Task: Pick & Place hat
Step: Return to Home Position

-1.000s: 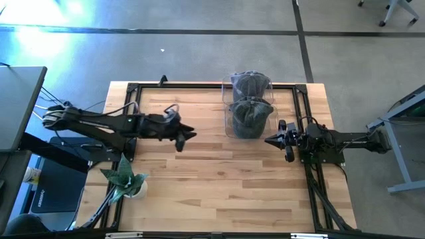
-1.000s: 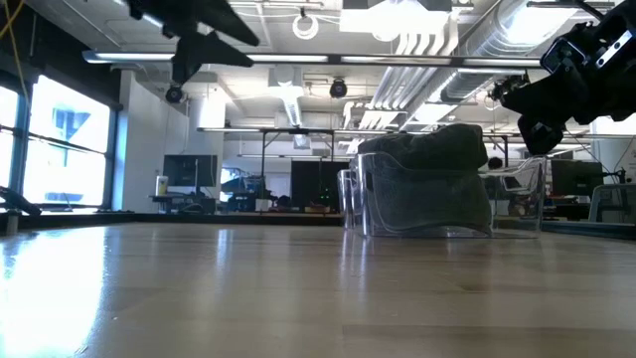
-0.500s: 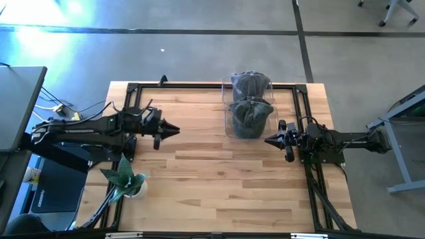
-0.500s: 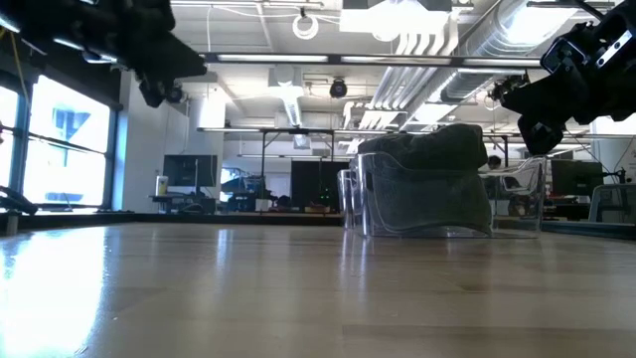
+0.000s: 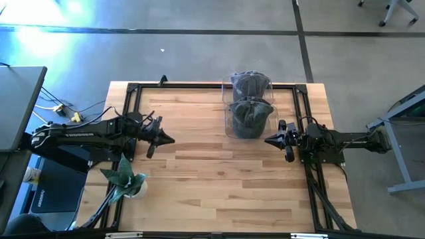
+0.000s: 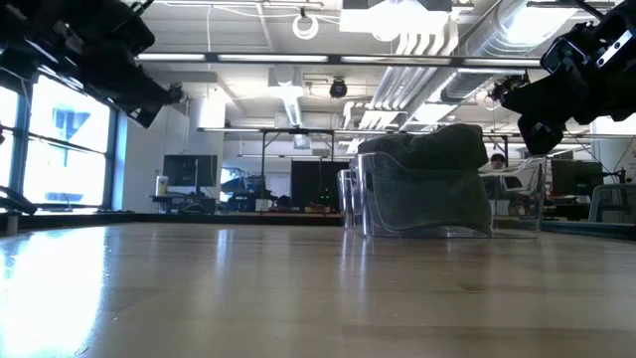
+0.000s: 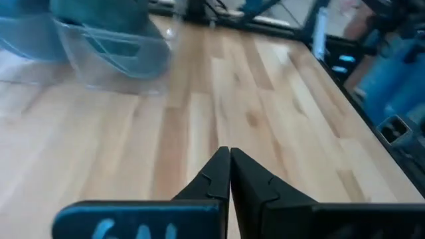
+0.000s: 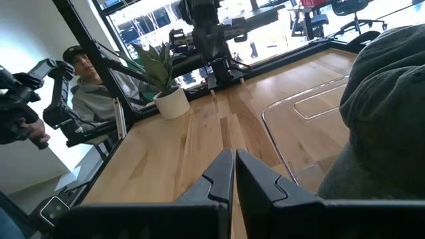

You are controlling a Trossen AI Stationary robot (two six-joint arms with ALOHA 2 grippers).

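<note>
Two dark grey-green hats sit each in its own clear plastic bin [image 5: 228, 118] at the table's far middle: one hat [image 5: 250, 118] nearer, another [image 5: 250, 83] behind it. In the low view the hat [image 6: 437, 149] bulges above its bin's wall. My left gripper [image 5: 170, 139] is shut and holds nothing, over the table's left side, well apart from the bins. My right gripper [image 5: 269, 140] is shut and holds nothing, just right of the bins, its tips near the nearer hat.
A potted plant [image 5: 126, 180] stands at the table's near left corner. A black frame [image 5: 199, 86] runs along the table's far and side edges. In the right wrist view a person [image 8: 86, 93] sits beyond the table's left edge. Bare wood lies between the arms.
My left gripper has drawn back toward the table's left edge and sunk, rolling about its own axis. My right arm has kept still, and the hats and bins have not moved.
</note>
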